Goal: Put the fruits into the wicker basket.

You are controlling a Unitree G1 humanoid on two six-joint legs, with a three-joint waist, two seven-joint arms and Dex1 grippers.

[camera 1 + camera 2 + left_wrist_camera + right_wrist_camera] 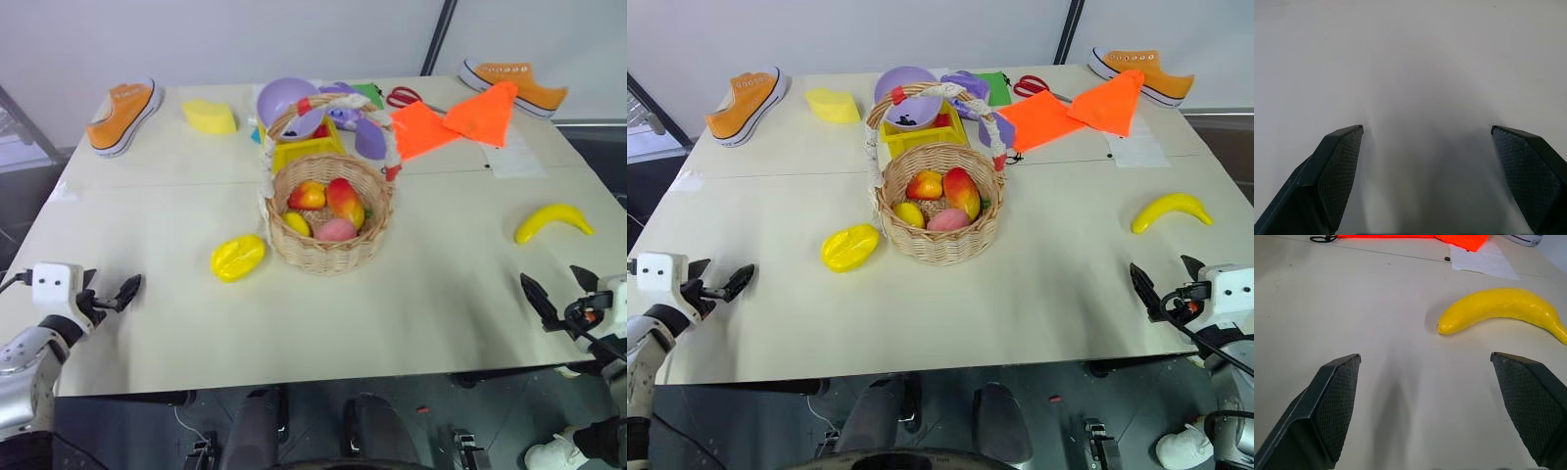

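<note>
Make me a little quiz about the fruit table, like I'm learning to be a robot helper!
1. True or false: the banana is inside the basket.
2. Which fruit lies on the table just beside the basket, on the robot's left?
A. a peach
B. the ridged yellow fruit
C. a lemon
3. Fill in: both the left gripper and the right gripper are ____ and hold nothing.

Key:
1. False; it lies on the table near the right gripper.
2. B
3. open
</note>
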